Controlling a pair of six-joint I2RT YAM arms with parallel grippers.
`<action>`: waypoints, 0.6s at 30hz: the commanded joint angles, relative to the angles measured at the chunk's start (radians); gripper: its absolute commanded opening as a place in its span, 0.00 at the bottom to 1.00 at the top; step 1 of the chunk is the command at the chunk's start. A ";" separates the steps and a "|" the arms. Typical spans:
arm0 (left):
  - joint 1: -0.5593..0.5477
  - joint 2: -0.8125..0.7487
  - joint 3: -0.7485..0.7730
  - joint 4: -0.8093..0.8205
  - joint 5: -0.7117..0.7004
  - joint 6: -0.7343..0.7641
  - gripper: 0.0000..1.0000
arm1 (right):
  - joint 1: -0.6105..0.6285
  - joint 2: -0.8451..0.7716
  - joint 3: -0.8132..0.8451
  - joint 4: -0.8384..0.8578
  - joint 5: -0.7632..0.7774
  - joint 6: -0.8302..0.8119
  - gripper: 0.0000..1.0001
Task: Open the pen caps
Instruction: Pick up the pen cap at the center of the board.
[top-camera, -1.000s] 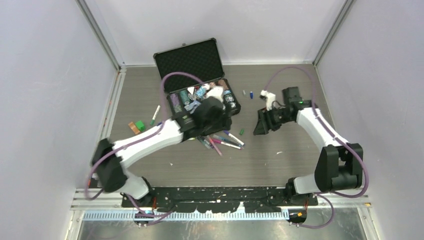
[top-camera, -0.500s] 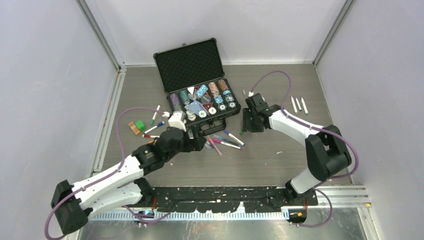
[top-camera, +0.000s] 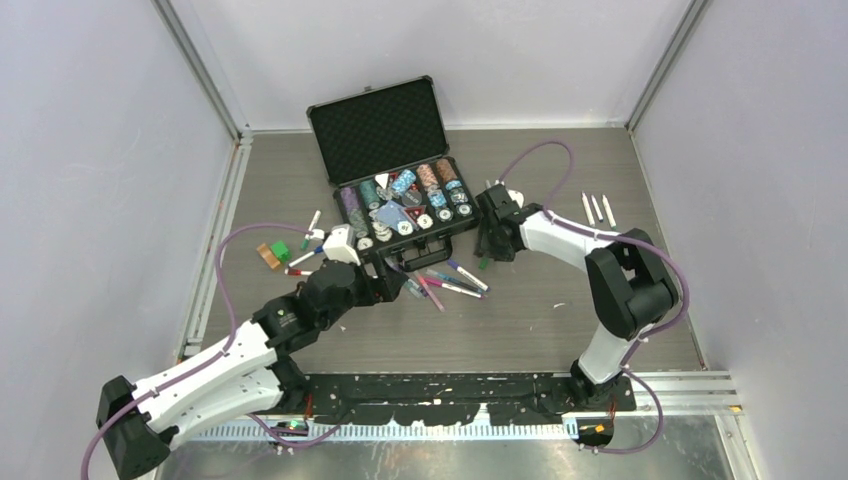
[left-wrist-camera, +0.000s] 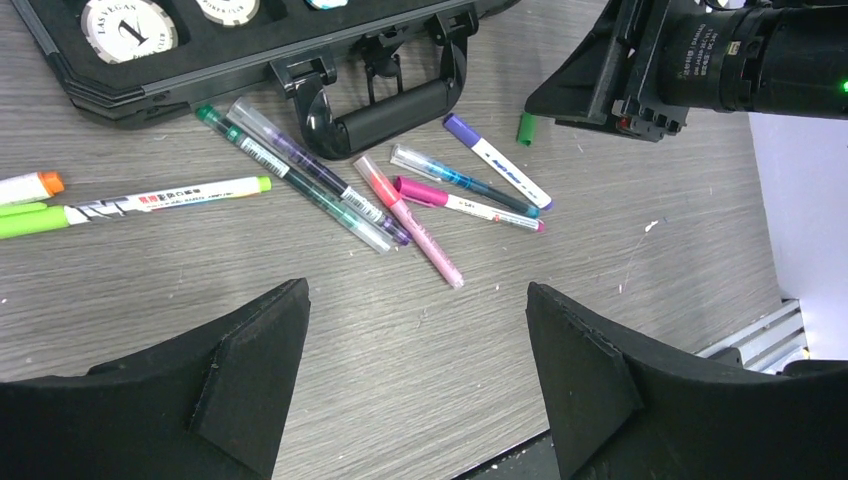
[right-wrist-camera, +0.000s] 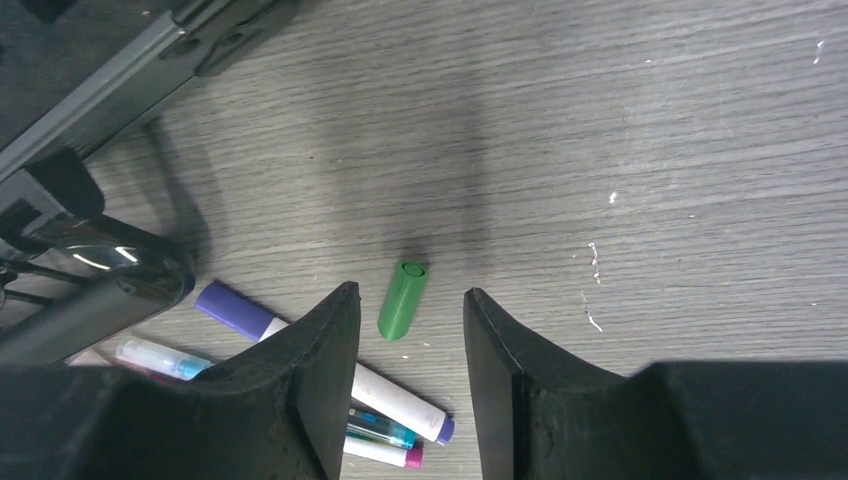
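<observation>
Several pens (top-camera: 446, 281) lie in a loose heap on the table in front of the case; the left wrist view shows them with purple, pink, teal and green ends (left-wrist-camera: 410, 220). A lime-tipped white pen (left-wrist-camera: 170, 197) lies to their left. A loose green pen cap (right-wrist-camera: 403, 299) lies flat on the table, also visible from above (top-camera: 483, 263). My right gripper (right-wrist-camera: 410, 293) is open and hovers directly over that cap, one finger on each side, apart from it. My left gripper (left-wrist-camera: 415, 292) is open and empty, well above bare table just short of the heap.
A black hard case (top-camera: 378, 128) stands open at the back, its tray full of poker chips, its handle (left-wrist-camera: 392, 104) facing the pens. Three white pens (top-camera: 597, 208) lie back right. More pens and small blocks (top-camera: 275, 252) lie at the left. Side walls enclose the table.
My left arm has pulled back from the case toward the near left. My right gripper has moved left toward the case and now sits over the green cap.
</observation>
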 joint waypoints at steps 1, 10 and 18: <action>0.002 0.008 -0.005 0.018 -0.026 -0.008 0.82 | 0.010 0.009 0.024 0.015 0.040 0.044 0.47; 0.002 0.022 -0.007 0.030 -0.025 -0.007 0.82 | 0.032 0.037 0.001 0.040 0.078 0.051 0.41; 0.002 0.013 -0.015 0.027 -0.029 -0.013 0.82 | 0.044 0.054 -0.006 0.043 0.097 0.058 0.37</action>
